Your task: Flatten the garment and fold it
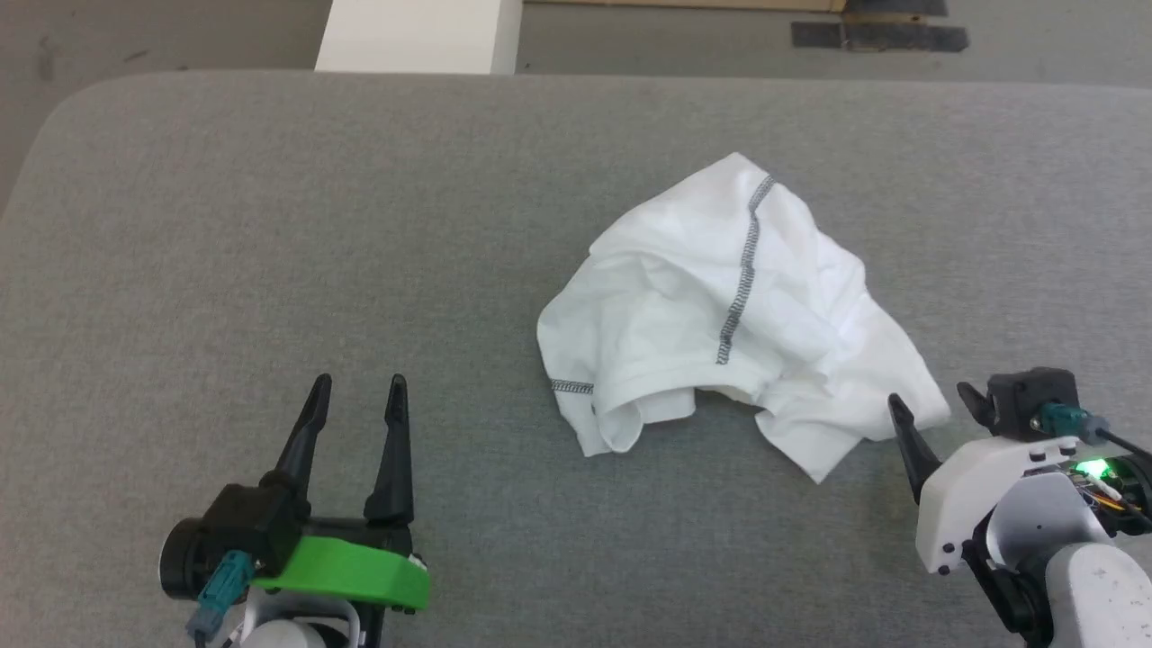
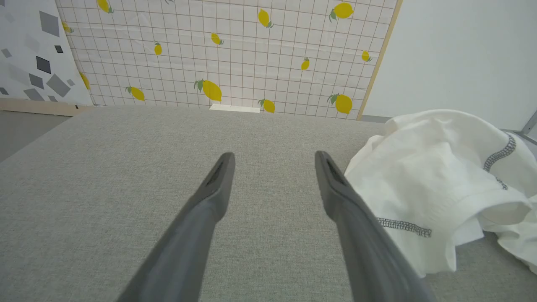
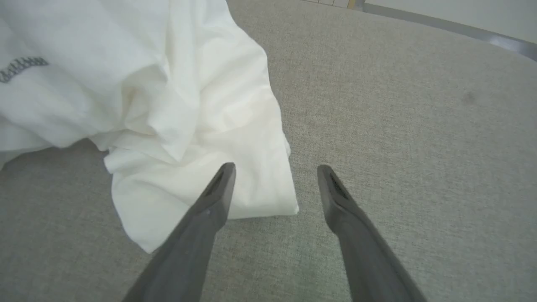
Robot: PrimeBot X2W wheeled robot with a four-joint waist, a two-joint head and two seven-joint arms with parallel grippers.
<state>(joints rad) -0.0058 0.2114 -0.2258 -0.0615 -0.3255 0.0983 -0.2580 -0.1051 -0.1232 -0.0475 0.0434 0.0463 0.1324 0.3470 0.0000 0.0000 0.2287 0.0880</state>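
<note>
The garment (image 1: 720, 306) is a white shirt with dark zigzag seams, lying in a crumpled heap right of centre on the grey padded table (image 1: 270, 225). My left gripper (image 1: 359, 385) stands open at the lower left, well apart from the cloth, with nothing between its fingers. In the left wrist view the garment (image 2: 436, 176) lies just right of the open left gripper (image 2: 273, 156). My right gripper (image 1: 929, 396) is open at the heap's near right corner. In the right wrist view a corner of the garment (image 3: 168, 96) reaches under the left finger of the right gripper (image 3: 275, 167), not gripped.
A rigid white box (image 1: 418, 36) stands beyond the table's far edge on the floor. Dark tape (image 1: 877, 34) marks the floor at the far right. A lemon-patterned sheet (image 2: 235, 50) hangs behind the table. Bare grey surface spreads left of the heap.
</note>
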